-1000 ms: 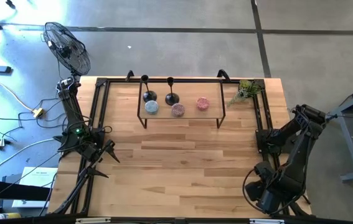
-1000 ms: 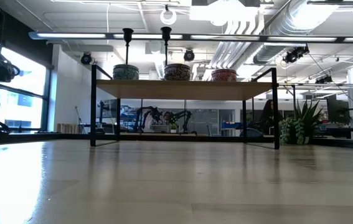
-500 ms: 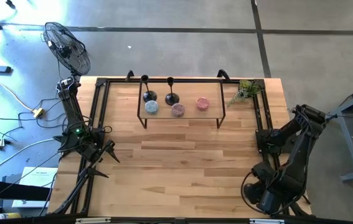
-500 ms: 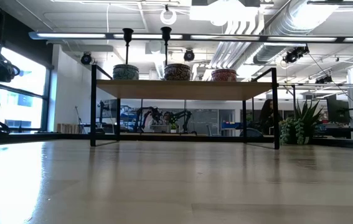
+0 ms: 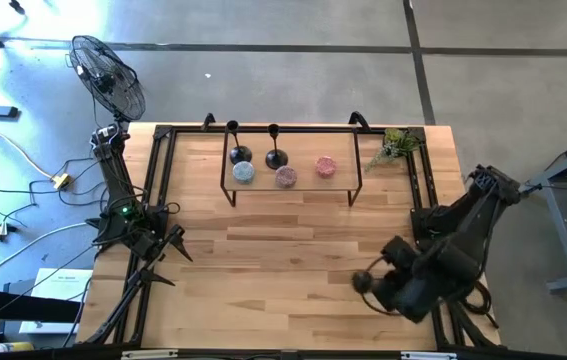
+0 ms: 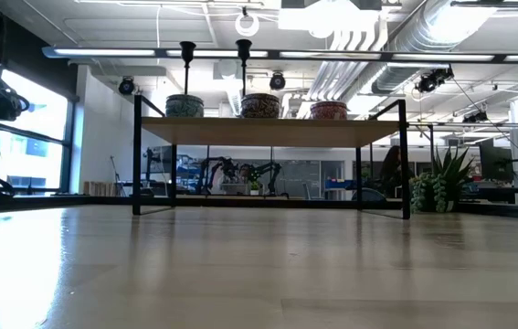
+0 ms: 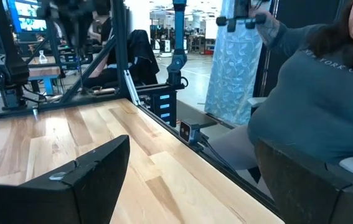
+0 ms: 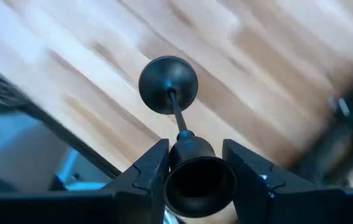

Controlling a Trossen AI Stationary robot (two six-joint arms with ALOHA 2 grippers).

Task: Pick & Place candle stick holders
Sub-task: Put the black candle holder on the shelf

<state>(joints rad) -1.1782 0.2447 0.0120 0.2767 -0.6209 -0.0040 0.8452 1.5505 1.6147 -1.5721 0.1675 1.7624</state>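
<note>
Two black candle stick holders (image 5: 238, 150) (image 5: 276, 155) stand by their round bases on the small shelf table (image 5: 293, 185) at the far side; their stems also show in the low view (image 6: 186, 64) (image 6: 243, 62). The third holder (image 8: 168, 78) is in my right gripper (image 8: 193, 167), which is shut on it above the table's near right part (image 5: 365, 282). My left gripper (image 7: 188, 186) is open and empty at the table's left edge (image 5: 171, 248). My right gripper pinches the holder's small cup end (image 8: 192, 155) between its two fingers, one on either side. The thin stem runs forward past the fingertips to the domed base (image 8: 168, 78), which is clear of the table.
Three small patterned bowls (image 5: 243, 172) (image 5: 285, 177) (image 5: 325, 166) sit on the shelf beside the holders. A small green plant (image 5: 393, 148) stands at the far right corner. A black frame runs along the table's sides. A person in a grey top (image 7: 313, 106) sits beyond the table's edge.
My right gripper has moved from the table's near right corner toward its left and a little toward the far edge, carrying the holder out over the wood.
</note>
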